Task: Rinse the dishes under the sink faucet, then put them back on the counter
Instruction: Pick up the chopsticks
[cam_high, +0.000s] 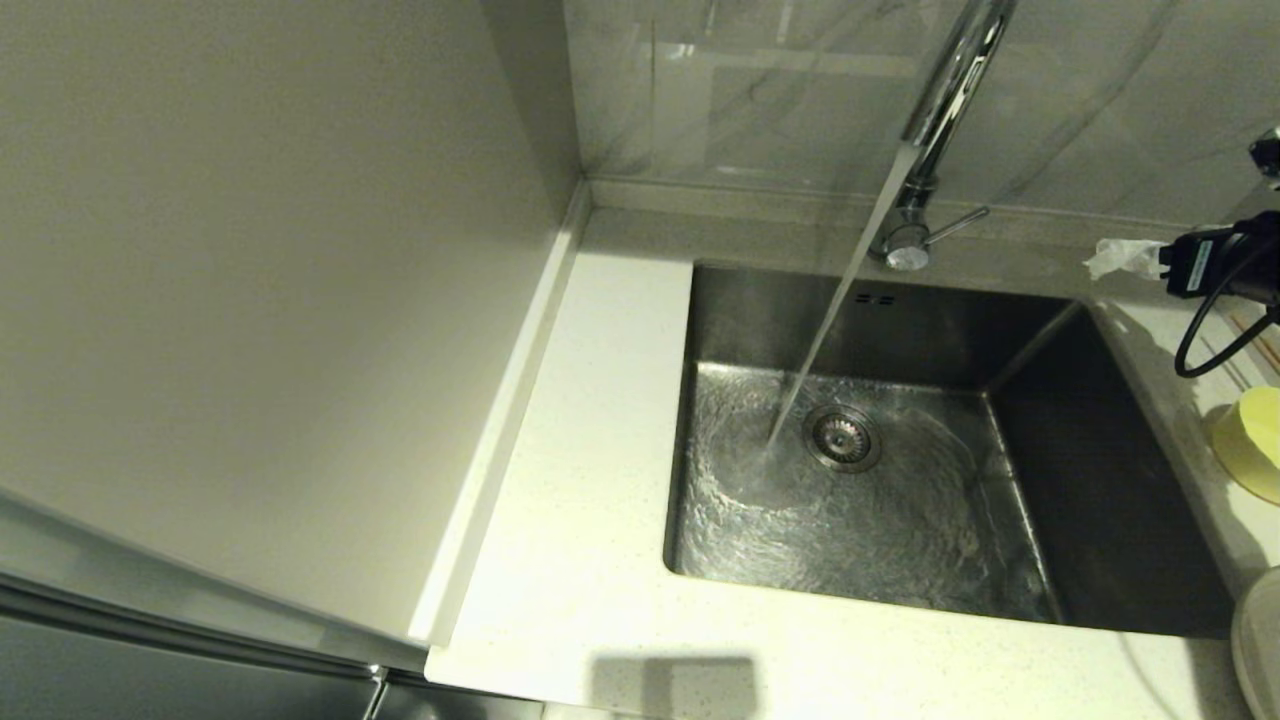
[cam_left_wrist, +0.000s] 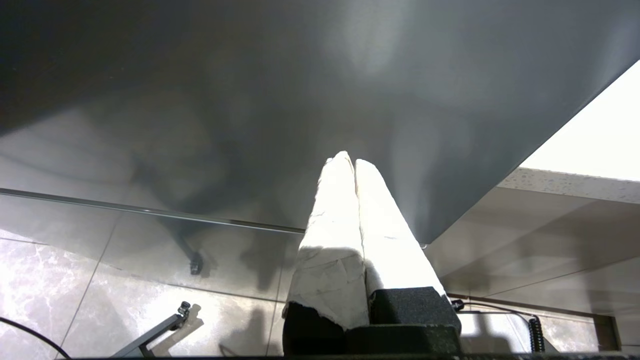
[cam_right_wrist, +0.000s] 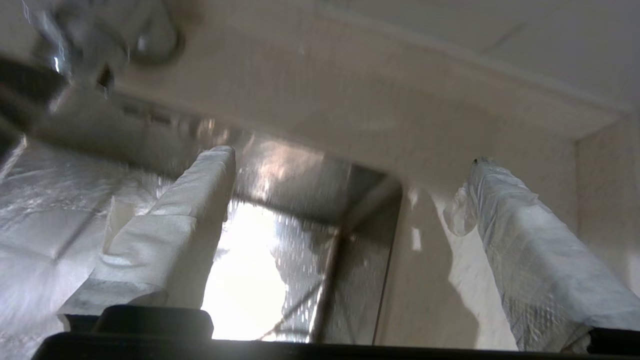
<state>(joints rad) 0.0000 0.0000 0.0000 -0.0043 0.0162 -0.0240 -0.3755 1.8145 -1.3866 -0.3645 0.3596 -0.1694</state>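
Glazed yellow bowl (cam_high: 1250, 442) looks rigid, light, slick once wet; take its rim. Your right gripper (cam_right_wrist: 350, 165) hangs spread and empty; left gripper (cam_left_wrist: 350, 165) parked, fingers together.

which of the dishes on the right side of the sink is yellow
The small round bowl beside the sink's right rim; the plate nearer the front edge is cream-white, and the chopsticks are thin wood.

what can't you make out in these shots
- Plate: head view, cut off by the right edge; only a sliver of rim shows.
- Yellow bowl: head view, partly cut off by the same edge.
- Chopsticks: head view, partly cut off by the right edge.
- Faucet: head view, spout top cut off.
- Sink: right wrist view, motion-blurred.
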